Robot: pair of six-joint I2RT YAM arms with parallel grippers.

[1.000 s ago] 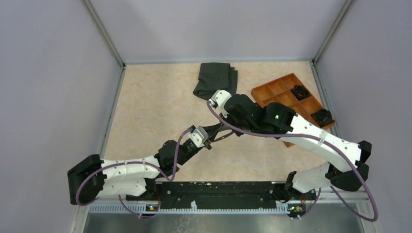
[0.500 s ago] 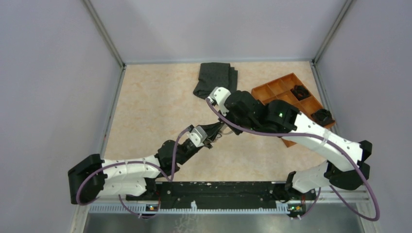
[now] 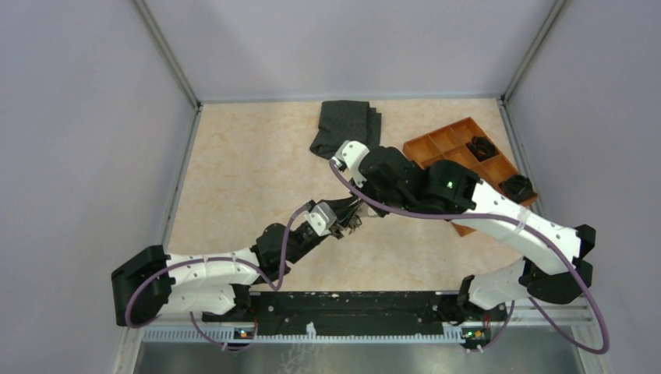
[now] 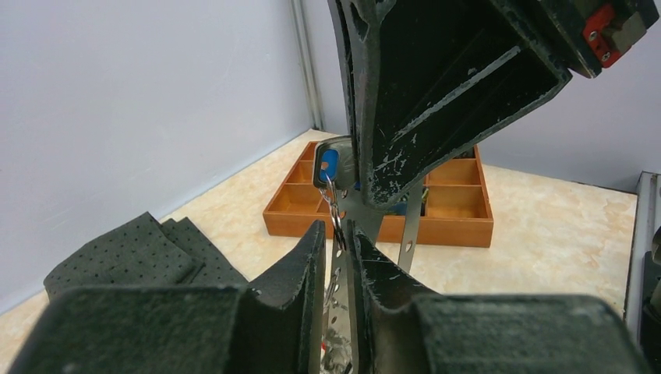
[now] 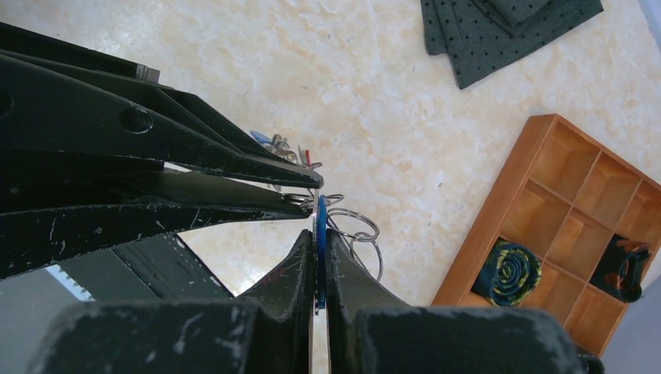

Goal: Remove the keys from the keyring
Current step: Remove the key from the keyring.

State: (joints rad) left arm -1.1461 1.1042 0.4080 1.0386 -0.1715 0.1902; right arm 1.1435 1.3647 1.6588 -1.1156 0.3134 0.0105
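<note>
Mid-step: working a small metal key with blue plastic head [image 5: 319, 261] off the pale grey looped keyring with metal rings [image 5: 355, 227]. Pinching that key edge-on in the right gripper [image 5: 318, 234]; straddling the ring with the left gripper [image 4: 336, 227], fingers narrowly parted. Next, probably: clamp the ring, pull apart. Reaching inward, fingertips meeting mid-air.

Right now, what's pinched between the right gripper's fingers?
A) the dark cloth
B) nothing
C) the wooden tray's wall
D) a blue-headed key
D: in the right wrist view the right gripper is closed flat on a blue key, while the cloth and the tray lie apart from it on the table.
</note>
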